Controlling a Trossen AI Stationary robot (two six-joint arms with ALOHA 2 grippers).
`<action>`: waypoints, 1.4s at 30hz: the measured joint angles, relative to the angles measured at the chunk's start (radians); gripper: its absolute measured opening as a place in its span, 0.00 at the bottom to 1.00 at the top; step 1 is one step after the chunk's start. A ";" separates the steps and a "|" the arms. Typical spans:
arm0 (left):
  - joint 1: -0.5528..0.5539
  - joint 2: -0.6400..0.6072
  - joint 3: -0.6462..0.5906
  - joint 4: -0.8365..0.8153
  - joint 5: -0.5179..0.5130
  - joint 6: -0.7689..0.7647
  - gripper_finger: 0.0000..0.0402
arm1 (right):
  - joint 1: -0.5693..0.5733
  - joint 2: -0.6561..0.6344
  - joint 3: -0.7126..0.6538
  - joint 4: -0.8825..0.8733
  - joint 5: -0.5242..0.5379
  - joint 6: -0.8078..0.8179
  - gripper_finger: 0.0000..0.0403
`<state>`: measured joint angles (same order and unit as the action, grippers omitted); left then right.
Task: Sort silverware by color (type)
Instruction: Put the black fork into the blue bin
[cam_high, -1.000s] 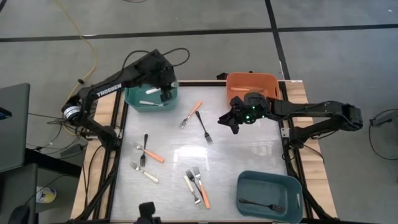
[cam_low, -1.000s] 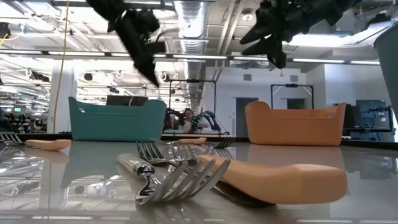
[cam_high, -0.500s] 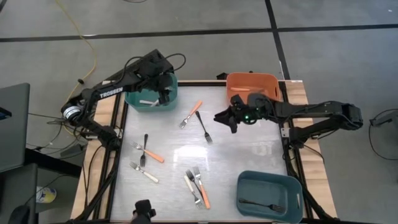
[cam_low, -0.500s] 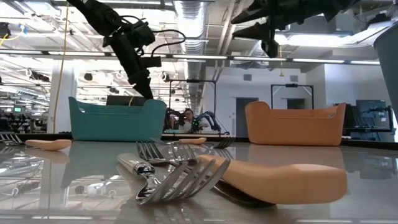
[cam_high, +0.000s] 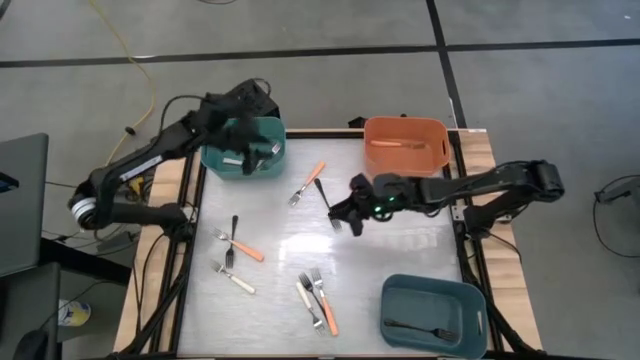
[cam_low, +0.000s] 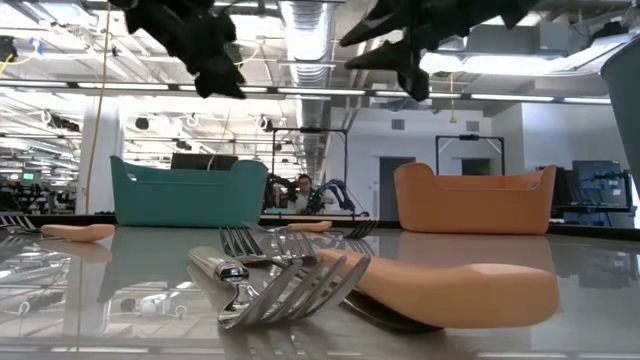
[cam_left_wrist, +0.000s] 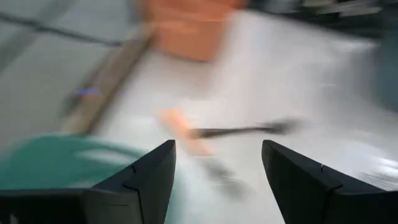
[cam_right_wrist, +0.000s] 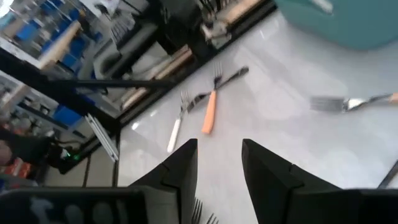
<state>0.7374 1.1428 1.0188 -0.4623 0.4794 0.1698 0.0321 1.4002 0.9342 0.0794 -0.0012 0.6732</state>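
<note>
Here, no legible writing. Left gripper (cam_high: 262, 152), jaws wide and empty, hangs over the glossy teal bin (cam_high: 243, 150) at the tabletop's (cam_high: 400, 250) far-left corner. Slender forks (cam_high: 315, 300) lie scattered mid-table. Right gripper (cam_high: 348, 217), jaws apparently part-open, hovers beside a black fork (cam_high: 327, 204).

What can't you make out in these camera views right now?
- Left wrist view: motion blur smears the table and the dark fork.
- Low view: the teal bin and orange bin walls hide their contents.
- High view: the right gripper covers part of the black fork.
</note>
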 joint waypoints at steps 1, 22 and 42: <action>-0.021 -0.023 -0.023 0.000 0.060 -0.012 0.56 | 0.009 0.028 0.022 -0.022 0.000 0.001 0.37; -0.586 -0.109 -0.389 0.263 -0.235 -0.086 0.56 | 0.104 0.394 0.479 -0.731 -0.140 -0.036 0.37; -0.619 -0.109 -0.389 0.356 -0.415 -0.358 0.56 | 0.056 0.566 0.486 -0.865 0.266 -0.941 0.59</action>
<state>0.1180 1.0336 0.6300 -0.1060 0.0641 -0.1886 0.0884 1.9664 1.4200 -0.7853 0.2650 -0.2679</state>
